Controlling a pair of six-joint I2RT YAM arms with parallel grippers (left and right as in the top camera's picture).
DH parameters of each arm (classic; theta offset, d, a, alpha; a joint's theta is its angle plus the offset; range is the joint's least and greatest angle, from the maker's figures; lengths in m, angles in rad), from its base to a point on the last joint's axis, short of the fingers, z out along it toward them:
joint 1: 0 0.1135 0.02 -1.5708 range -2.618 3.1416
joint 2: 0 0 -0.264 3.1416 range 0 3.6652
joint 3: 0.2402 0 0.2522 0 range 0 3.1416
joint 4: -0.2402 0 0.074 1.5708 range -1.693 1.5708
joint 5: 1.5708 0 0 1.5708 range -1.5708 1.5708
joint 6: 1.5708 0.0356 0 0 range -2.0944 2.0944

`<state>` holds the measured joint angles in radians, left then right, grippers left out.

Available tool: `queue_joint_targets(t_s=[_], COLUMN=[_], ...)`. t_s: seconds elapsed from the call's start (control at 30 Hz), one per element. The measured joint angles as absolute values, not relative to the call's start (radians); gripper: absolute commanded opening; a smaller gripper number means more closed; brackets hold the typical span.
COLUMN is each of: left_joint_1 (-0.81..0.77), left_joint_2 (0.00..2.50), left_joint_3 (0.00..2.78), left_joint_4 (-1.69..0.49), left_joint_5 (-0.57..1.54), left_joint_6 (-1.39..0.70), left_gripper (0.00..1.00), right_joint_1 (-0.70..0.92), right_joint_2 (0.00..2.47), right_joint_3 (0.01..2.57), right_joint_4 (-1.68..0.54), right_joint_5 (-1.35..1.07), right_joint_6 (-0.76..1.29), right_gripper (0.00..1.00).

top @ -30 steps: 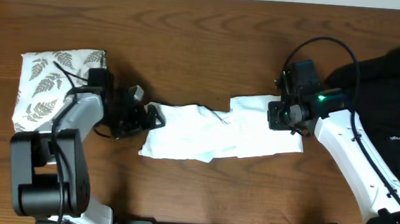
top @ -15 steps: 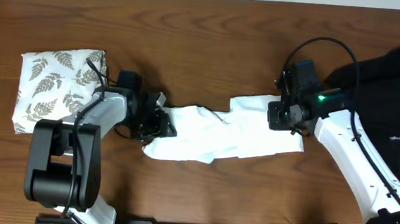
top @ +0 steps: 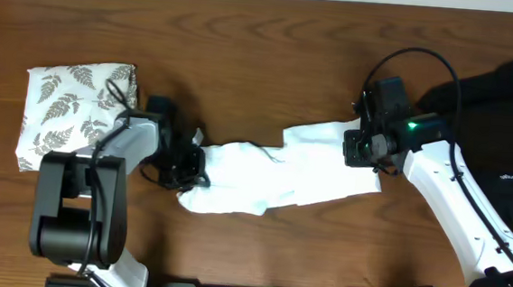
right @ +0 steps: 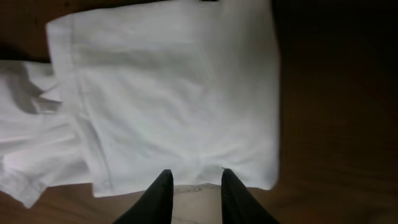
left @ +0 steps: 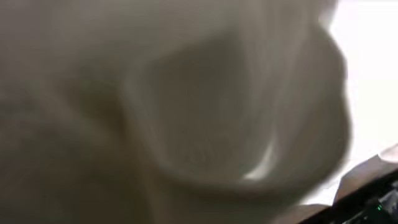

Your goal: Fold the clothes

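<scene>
Nearest to me, a white T-shirt (top: 272, 176) lies on the brown wooden table (top: 263, 44), just to the right of a folded fern-print cloth (top: 69, 103). The two do not touch. The shirt is pulled into a long, rumpled band that runs away from the fern-print cloth and rises slightly toward its far right end. Its end nearer the fern-print cloth is bunched and thick with soft folds. The other end is flatter and squarer. What shows of the fabric is plain white.

The left claw (top: 190, 161) sits at the bunched end, in the gap between shirt and fern-print cloth. It is fully closed, with shirt fabric gathered at its tips. Its own camera shows only blurred white cloth pressed close, so I cannot make out the fingers there.

The right claw (top: 357, 152) is at the shirt's other end, well apart from the fern-print cloth. In its wrist view the two dark fingers (right: 163, 190) stand partly open above the shirt's edge, holding nothing between them. That view also shows a stitched hem along the shirt's edge and looser folds at one side.

Farthest from the fern-print cloth, beyond the right claw, a black garment (top: 503, 106) with a small white logo lies heaped at the table's right edge.
</scene>
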<state>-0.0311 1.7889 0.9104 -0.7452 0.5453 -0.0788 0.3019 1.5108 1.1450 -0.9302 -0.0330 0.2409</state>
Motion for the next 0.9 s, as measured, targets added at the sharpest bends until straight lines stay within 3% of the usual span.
queue_joint_targets(t_s=[0.63,0.9], left_joint_1=[0.397,0.409], left_joint_2=[1.417,1.365], left_joint_3=[0.944,0.948], left_joint_4=[-0.801,-0.831], left_joint_5=[0.359,0.36], left_joint_6=[-0.113,-0.141], left_gripper=[0.06,0.06], right_joint_1=[0.189,0.149], right_joint_2=[1.511,1.511], right_joint_3=[1.145,1.145], right_joint_4=[-0.947,-0.964], right_joint_5=[-0.03,-0.03], right_joint_6=[0.241,0.241], right_gripper=[0.24,0.24])
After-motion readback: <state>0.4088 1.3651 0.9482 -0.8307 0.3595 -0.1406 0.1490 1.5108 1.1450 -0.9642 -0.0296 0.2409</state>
